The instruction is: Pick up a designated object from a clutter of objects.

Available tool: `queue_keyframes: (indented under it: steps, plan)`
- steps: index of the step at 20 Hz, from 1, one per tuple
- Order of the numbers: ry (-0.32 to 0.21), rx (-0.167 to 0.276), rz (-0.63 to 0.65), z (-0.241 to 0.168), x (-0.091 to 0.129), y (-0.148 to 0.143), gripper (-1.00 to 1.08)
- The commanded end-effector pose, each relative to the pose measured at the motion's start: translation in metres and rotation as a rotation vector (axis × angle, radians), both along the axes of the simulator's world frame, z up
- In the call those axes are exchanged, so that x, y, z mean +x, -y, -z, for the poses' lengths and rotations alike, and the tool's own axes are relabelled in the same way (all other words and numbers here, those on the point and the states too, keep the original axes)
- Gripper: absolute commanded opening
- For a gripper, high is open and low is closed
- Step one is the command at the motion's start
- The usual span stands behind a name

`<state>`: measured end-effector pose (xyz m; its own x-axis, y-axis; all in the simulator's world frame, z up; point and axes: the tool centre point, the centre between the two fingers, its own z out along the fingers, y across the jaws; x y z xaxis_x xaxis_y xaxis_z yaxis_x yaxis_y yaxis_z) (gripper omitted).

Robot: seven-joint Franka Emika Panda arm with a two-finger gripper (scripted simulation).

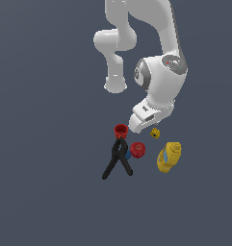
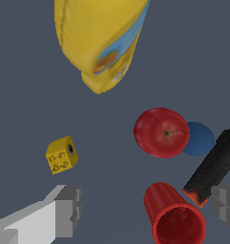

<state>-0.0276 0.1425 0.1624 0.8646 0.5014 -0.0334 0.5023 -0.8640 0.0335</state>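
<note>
Currently the approach step is in hand: the gripper (image 2: 145,209) hangs spread and empty above the clutter, the tiny yellow dice-like block with dark marks (image 2: 62,154) lying outside its fingers, beside the large yellow bottle (image 2: 95,43), so the next move calls for recentring over it before descending.

Both renders are evenly and softly lit against a flat dark grey ground, free of glare and cast shadows, soft in places and coarsely pixelated at object edges.
</note>
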Motion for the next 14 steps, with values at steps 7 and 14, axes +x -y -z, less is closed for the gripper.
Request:
queue_keyframes:
  steps: [7,14]
  plan:
    - [0.004,0.026,-0.225,0.061,-0.036,-0.056,1.0]
    - [0.004,0.043,-0.321,0.085,-0.057,-0.079,1.0]
